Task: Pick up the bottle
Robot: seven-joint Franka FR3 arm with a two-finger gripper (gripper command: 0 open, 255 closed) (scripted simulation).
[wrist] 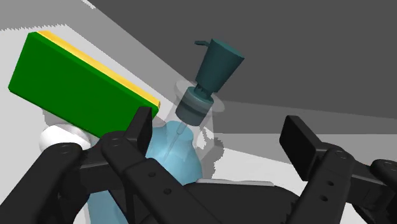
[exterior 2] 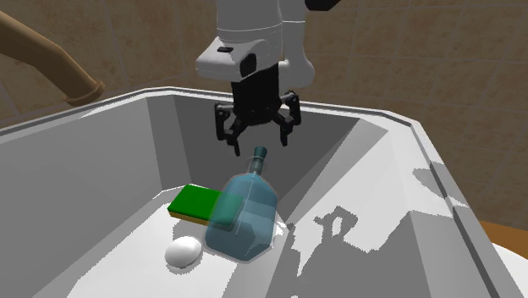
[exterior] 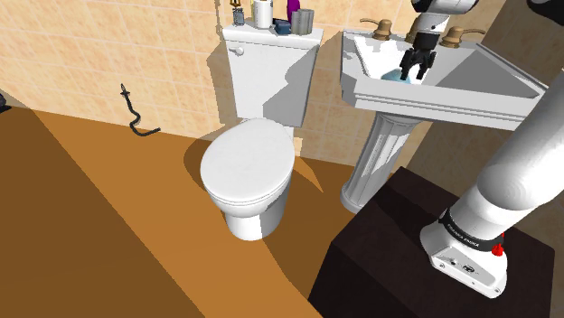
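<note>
Gripper (exterior 2: 258,140): open wide, fingers (wrist: 141,130) well apart, clasping nothing. Hangs over basin of sink (exterior 2: 76,186), pointing down into it.

Bottle (exterior 2: 244,212): clear pale-blue body w/ dark teal pump top. Sits in basin directly below gripper, tilted, pump end up toward fingertips, body lower and farther off. Per 2nd ext. view, pump top just under fingertips, small gap, no contact. Per wrist view, neck btwn the two fingers, nearer one of them; body partly hidden behind that finger. Not held.

Sponge (exterior 2: 193,201): green top, yellow underside, flat on basin floor. Below gripper and off to one side, right beside bottle body; touching or not, cannot tell.

White oval obj. (exterior 2: 184,251): on basin floor near bottle's base, farther from gripper than sponge. Kind unclear.

Shoulder view: gripper down inside white pedestal sink, w/ bronze taps (exterior: 378,27) on rim either side of it; bottle a pale-blue patch just beneath fingers.

Well apart from gripper: white toilet (exterior: 249,167), lid shut, several small items on tank top; black hose-like obj. (exterior: 136,117) on floor at tiled wall; dark stand (exterior: 380,244) under arm base.
</note>
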